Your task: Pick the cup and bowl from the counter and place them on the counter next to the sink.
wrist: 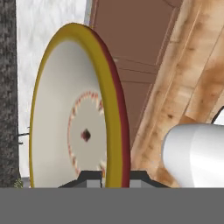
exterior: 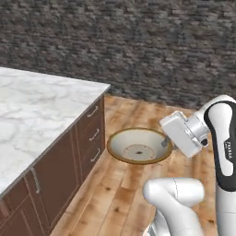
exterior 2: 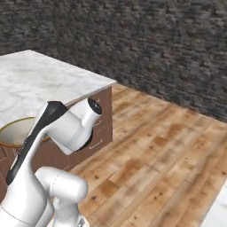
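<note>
The bowl [exterior: 139, 146], cream inside with a golden-brown rim, hangs in the air over the wooden floor, just off the end of the counter [exterior: 37, 115]. My gripper [exterior: 168, 144] is shut on its right rim. In the hand view the bowl [wrist: 65, 109] stands on edge, its rim pinched by my gripper [wrist: 114, 177]. From the right base camera the bowl [exterior 2: 15, 131] peeks out at the left, partly hidden behind my arm, beside the counter [exterior 2: 44, 80]. The cup and the sink are out of view.
Brown drawers with metal handles [exterior: 93, 134] face the floor at the counter's end. A dark stone wall [exterior: 138, 41] runs across the back. Wooden floor [exterior 2: 155, 150] stretches to the right.
</note>
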